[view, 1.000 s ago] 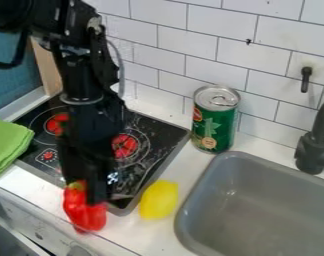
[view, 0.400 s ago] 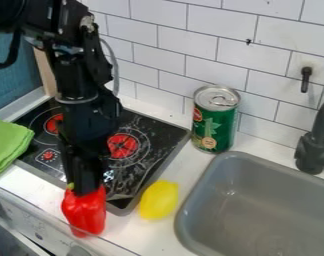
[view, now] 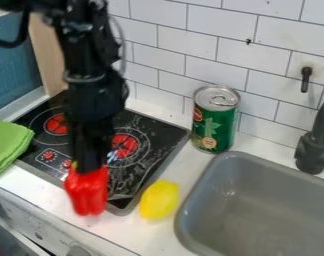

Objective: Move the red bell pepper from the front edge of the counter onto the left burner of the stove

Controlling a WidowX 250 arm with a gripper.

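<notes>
Closed on the top end of a glossy red bell pepper, the pincer hangs down over the near edge of a black flat toy stove top with red burner rings, with the bell pepper stem end up beneath it, roughly upright, at the stove's front edge and beside the strip of white bench. A yellow lemon-shaped fruit lies on the bench just beside the stove's front corner, between the stove and a grey rounded sink basin; a tall green metal can with a silver lid stands upright near the tiled wall, behind the sink's corner, and a folded bright green cloth lies at the stove's far side from the sink. By my judgement the grasp is made and the work is at the holding-and-carrying step; the next move calls for a steady grip on that smooth, rounded skin, enough height to clear the stove's raised rim, and a path that keeps the pepper's hanging lower end from nudging the yellow fruit
</notes>
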